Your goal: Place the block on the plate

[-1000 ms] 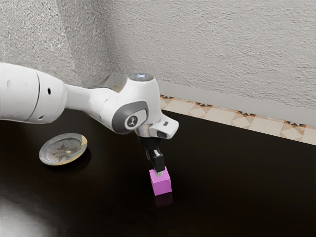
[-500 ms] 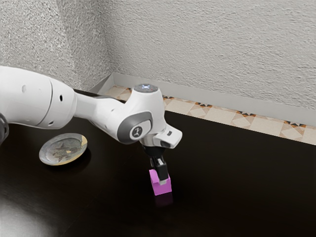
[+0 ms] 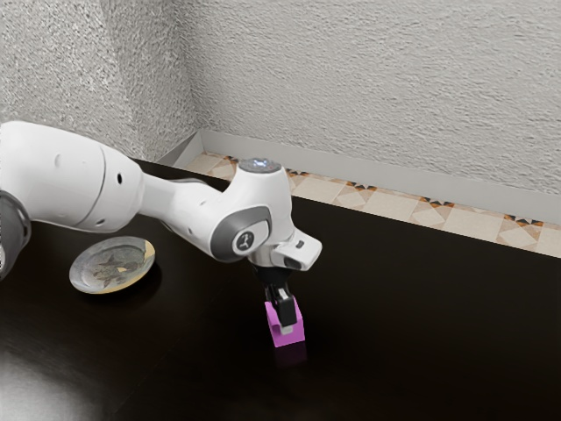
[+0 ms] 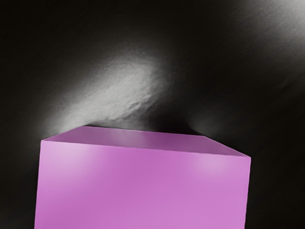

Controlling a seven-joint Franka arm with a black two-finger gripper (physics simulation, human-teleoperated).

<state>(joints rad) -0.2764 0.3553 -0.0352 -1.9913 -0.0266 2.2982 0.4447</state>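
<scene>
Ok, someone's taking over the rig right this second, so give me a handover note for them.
Claw: down at the block; whether it has a grip, I can't tell.
Block: pink, upright on the dark table.
Plate: on the table, off toward the exterior view's left from the block.
Done: claw brought to the block.
Left: make sure of the grip, lift, carry to the plate, set down, let go, back away.
</scene>
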